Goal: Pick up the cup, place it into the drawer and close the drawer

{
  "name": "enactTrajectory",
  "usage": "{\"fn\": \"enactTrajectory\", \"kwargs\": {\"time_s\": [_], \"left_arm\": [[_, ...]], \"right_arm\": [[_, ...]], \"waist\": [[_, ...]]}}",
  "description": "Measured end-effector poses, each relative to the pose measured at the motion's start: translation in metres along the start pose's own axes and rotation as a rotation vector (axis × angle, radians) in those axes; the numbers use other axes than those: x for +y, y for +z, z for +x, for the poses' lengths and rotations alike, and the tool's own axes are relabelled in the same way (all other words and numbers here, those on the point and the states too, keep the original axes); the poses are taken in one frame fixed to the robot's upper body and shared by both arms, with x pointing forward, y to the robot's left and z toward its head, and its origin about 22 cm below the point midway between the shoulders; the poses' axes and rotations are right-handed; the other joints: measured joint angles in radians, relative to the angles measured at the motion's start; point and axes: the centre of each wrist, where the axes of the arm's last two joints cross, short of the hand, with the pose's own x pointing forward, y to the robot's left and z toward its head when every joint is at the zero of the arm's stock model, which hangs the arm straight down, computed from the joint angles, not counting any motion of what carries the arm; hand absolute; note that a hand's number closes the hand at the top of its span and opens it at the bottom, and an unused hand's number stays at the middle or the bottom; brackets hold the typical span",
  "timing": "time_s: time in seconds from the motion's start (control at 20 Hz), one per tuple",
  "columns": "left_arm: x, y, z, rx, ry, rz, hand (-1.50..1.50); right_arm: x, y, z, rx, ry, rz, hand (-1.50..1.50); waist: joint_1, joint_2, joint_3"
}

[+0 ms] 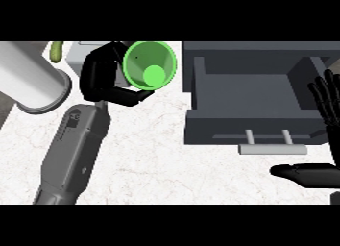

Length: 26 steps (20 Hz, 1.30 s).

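Left hand [105, 72] curled around a green cup [150, 66], left of the open drawer [254, 127]; right hand [333, 108] spread beside the drawer.

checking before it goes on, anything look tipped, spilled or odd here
Only the cup: it lies tilted in the left hand, its mouth facing the camera, left of the open drawer. Nothing is spilled. The right hand rests open at the drawer's right.

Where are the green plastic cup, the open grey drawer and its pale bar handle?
green plastic cup [153, 73]: head view, on its inner bottom.
open grey drawer [254, 91]: head view, on its bare inside floor.
pale bar handle [273, 149]: head view, on the bar's middle.
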Motion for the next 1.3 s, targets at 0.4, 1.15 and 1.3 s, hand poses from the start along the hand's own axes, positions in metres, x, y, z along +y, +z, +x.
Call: {"fn": "enactTrajectory", "kwargs": {"time_s": [0.4,1.15,1.3], "left_arm": [[-0.063,-0.064,0.032,0.035,-0.059,-0.057,1.50],[-0.133,-0.103,0.019,0.207,-0.112,-0.035,1.50],[-0.139,-0.103,0.015,0.227,-0.134,-0.044,1.50]], "right_arm": [[-0.004,-0.003,0.003,0.001,-0.001,0.002,-1.50],[-0.003,-0.006,0.003,-0.014,-0.008,0.025,-1.50],[-0.005,-0.007,0.002,-0.021,-0.012,0.029,-1.50]], "waist": [[-0.014,0.005,0.000],[-0.044,0.012,0.000],[-0.049,0.013,0.000]]}}
